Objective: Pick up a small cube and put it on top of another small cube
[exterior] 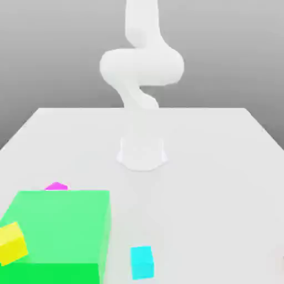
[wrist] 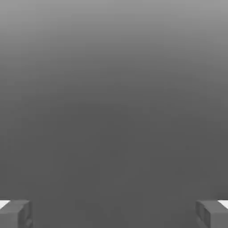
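Observation:
The small magenta cube (exterior: 56, 186) peeks out from behind the big green block (exterior: 61, 227) on the exterior view's left, with just its top showing. My arm (exterior: 141, 66) rises from its base at the table's middle and leaves the picture at the top. In the hand view my gripper (wrist: 114, 213) is open: its two fingertips (wrist: 15, 213) stand far apart with nothing between them, against plain grey background.
A yellow small cube (exterior: 11, 243) sits on top of the green block's near left part. A cyan small cube (exterior: 142, 262) lies on the white table (exterior: 222, 183) near the front edge, to the right of the block. The arm's base (exterior: 142, 152) stands mid-table.

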`<action>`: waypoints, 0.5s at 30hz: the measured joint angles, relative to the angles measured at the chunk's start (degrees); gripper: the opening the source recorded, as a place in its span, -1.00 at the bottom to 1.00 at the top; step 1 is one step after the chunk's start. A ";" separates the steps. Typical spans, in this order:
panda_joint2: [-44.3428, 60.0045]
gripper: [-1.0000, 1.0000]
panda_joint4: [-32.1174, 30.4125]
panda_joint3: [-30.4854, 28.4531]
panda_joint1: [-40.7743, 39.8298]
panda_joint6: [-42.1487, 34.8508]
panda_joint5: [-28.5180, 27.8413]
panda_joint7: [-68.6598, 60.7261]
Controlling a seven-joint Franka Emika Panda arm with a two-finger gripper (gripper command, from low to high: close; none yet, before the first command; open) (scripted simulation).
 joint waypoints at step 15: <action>20.48 0.00 -16.71 -8.75 -14.88 15.37 -10.54 -0.57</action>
